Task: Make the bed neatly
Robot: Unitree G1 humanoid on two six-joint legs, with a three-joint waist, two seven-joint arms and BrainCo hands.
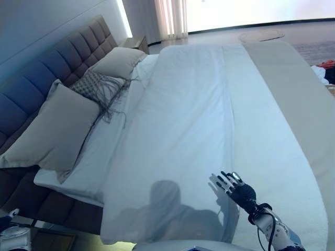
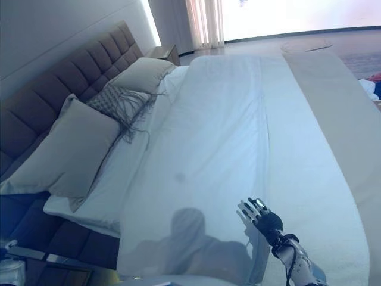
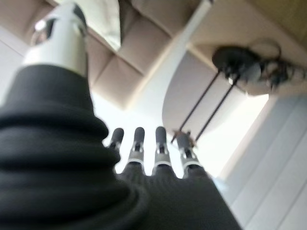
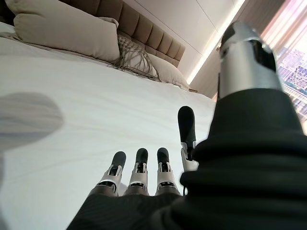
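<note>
A white duvet point(image 1: 193, 125) lies spread flat over the bed, with a beige runner point(image 1: 296, 104) along its right side. Two beige pillows point(image 1: 49, 130) point(image 1: 118, 61) and a fringed cushion point(image 1: 97, 86) lean on the padded headboard point(image 1: 47, 63) at the left. My right hand point(image 1: 238, 189) is open above the duvet near its front edge, fingers straight and spread point(image 4: 139, 165). My left hand point(image 3: 153, 148) shows in the left wrist view and at the lower left edge of the eye views, fingers straight, holding nothing, off the bed beside a padded panel point(image 3: 124, 52).
A bedside table point(image 1: 137, 43) stands at the far end of the headboard by the curtains point(image 1: 170, 18). Another small table with an object point(image 1: 15, 232) is at the near left corner. Clothes point(image 1: 327, 70) lie at the far right.
</note>
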